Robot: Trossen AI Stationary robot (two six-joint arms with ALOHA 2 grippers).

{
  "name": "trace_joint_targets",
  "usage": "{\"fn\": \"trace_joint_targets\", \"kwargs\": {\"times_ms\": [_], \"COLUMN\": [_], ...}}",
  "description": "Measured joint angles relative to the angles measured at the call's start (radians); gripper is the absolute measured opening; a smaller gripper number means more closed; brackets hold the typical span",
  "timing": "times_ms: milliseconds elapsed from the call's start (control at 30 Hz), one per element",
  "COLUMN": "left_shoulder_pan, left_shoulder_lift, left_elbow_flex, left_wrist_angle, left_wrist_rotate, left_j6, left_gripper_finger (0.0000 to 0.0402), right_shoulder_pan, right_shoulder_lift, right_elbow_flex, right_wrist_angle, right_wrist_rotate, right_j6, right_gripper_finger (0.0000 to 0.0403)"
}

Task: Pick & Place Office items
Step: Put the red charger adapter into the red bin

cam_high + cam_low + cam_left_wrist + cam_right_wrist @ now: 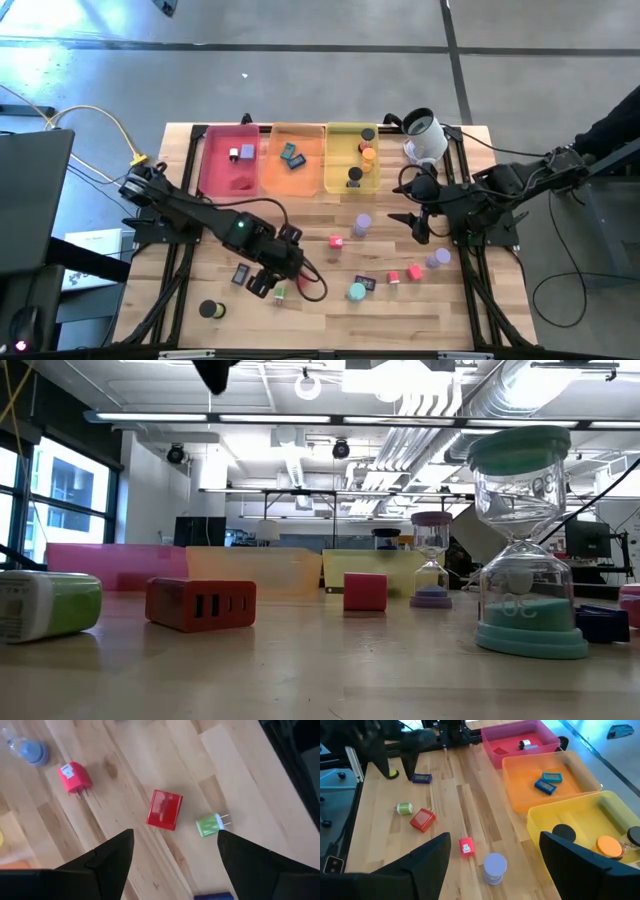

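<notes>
- The left gripper [172, 852] hangs above the red charger block [164, 809], fingers spread wide, holding nothing
- The small green plug [210, 824] lies just beside the block, prongs pointing away from it
- The right gripper [417, 226], spread and empty, hangs near the yellow tray [334, 160]

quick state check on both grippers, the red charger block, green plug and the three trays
left gripper: open, empty, above red charger block
right gripper: open, empty
red charger block: flat on table
green plug: on its side
pink tray, orange tray, yellow tray: each holding items
</notes>
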Motion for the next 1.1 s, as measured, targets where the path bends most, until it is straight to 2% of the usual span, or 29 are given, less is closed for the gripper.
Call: {"fn": "trace_joint_targets", "kwargs": {"times_ms": [467, 700, 1100], "left_shoulder_pan": [0.0, 0.03, 0.048], "left_shoulder_lift": [0.168, 0.233, 0.313], "left_elbow_flex": [-0.003, -0.003, -0.002], "left_wrist_angle": [0.005, 0.063, 0.079], "left_wrist_rotate": [-0.024, -0.024, 0.045], "left_j6": [0.079, 0.118, 0.167], "left_gripper_finger": [0.028, 0.028, 0.028], "right_shoulder_pan": [0.0, 0.0, 0.0], "right_shoulder_lift": [0.0, 0.0, 0.0], "right_elbow_flex": [0.0, 0.0, 0.0], "right_wrist_angle": [-0.001, -0.001, -0.002], "right_wrist_rotate": [-0.037, -0.037, -0.057], "right_j6": [0.056, 0.058, 0.058], "right_gripper_finger": [0.0295, 0.0295, 0.0295]}}
